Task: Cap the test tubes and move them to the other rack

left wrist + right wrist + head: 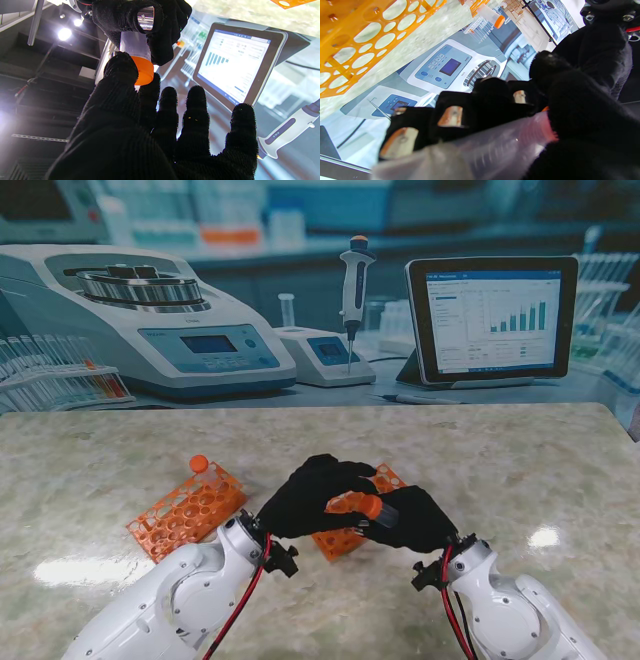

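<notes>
Both black-gloved hands meet above the middle of the table. My right hand (412, 520) is shut on a clear test tube (135, 46), its fingers (460, 115) wrapped round the tube's body (500, 147). My left hand (312, 495) pinches the orange cap (358, 503) on the tube's mouth between thumb and index finger; its other fingers (197, 112) are spread. The cap (144, 71) sits against the tube's end. An orange rack (185, 512) lies to the left with one capped tube (199, 464) standing in it. A second orange rack (388, 477) is partly hidden under the hands.
At the table's far edge stand a centrifuge (150, 320), a small white device with a pipette (355, 285) and a tablet (490, 320). In the right wrist view the nearer rack (370, 37) shows several unfilled holes.
</notes>
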`<state>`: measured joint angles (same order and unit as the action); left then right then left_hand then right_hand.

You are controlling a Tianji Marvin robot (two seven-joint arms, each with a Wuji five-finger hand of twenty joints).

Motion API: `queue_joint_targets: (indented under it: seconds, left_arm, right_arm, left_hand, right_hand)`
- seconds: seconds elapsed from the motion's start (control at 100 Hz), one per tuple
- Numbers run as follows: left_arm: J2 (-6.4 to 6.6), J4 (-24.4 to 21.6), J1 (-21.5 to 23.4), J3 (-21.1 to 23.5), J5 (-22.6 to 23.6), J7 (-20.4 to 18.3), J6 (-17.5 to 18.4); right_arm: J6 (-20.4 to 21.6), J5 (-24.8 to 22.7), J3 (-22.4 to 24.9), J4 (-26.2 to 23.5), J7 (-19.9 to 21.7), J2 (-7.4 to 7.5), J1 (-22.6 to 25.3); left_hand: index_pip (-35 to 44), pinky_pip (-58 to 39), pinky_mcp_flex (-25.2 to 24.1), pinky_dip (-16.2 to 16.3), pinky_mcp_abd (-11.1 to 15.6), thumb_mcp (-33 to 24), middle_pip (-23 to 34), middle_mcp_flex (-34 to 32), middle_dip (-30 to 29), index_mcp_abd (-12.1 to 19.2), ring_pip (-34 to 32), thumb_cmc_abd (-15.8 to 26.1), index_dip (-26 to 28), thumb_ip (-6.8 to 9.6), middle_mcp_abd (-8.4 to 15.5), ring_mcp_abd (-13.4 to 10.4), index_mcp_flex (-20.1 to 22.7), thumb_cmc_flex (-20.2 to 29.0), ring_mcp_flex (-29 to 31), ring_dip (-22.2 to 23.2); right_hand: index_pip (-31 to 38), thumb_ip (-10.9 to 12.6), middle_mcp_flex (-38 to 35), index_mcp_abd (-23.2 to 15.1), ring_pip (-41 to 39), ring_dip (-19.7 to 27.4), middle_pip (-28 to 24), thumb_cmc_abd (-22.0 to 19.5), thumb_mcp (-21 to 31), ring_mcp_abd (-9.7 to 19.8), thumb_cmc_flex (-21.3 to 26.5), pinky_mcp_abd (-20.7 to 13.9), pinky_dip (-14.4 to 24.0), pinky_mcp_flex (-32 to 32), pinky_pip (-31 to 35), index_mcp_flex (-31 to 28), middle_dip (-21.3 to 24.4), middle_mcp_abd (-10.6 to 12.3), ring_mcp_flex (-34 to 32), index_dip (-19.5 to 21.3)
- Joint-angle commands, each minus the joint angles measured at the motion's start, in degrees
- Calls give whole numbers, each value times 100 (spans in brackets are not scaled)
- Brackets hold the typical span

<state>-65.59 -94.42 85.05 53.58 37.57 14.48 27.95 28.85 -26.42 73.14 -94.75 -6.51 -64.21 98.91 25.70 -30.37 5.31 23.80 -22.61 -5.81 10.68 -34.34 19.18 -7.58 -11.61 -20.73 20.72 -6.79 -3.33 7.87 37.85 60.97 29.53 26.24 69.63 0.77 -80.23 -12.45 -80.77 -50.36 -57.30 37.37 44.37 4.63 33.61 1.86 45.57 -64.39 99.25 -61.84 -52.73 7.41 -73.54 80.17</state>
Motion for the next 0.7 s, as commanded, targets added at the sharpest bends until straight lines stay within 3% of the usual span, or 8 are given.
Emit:
queue_joint_targets:
  seconds: [0.0,0.17,0.38,0.69]
  left_arm:
    - [-6,33,-6,-11,41,-20,8]
    - [4,73,-29,-47,119,-4,54]
    - [-4,118,-83,-100,131,18,93]
    - [3,132,-143,-129,140,-22,147]
  right_arm:
    - [15,1,-50,-55,16,-27,24]
    - [14,7,-53,-60,16,-28,27]
    - [17,1,-26,-74,-2,-31,51]
    - [23,5,-11,-82,10,-28,68]
  left_hand:
    - [283,-181,-17,-40,-46,-2377,-124,25,-119,1169,78,269,44,473,142,-176,553,1168,61,-80]
    - [407,-153,-56,-74,18,-2685,-184,73,-204,1676,172,86,69,426,162,-144,284,1165,-48,-189]
    - [378,-105,-110,-103,52,-2848,-241,168,-277,2031,244,17,-16,392,180,-94,94,1270,-184,-264]
    - [388,-36,-163,-125,59,-3322,-241,239,-343,2134,256,8,-98,329,203,-71,12,1300,-260,-314]
  right_hand:
    - [296,-127,-230,-283,-1144,-411,10,-80,-40,484,265,-462,180,-436,1566,-110,-100,19,-218,127]
    - [295,-128,-229,-290,-1147,-412,9,-80,-41,481,261,-463,179,-436,1567,-109,-99,24,-217,128]
    - [296,-126,-228,-283,-1147,-412,10,-78,-35,486,270,-461,179,-436,1570,-112,-98,23,-217,127]
    - [296,-129,-229,-283,-1146,-412,6,-75,-37,491,262,-465,178,-436,1570,-112,-98,17,-218,127]
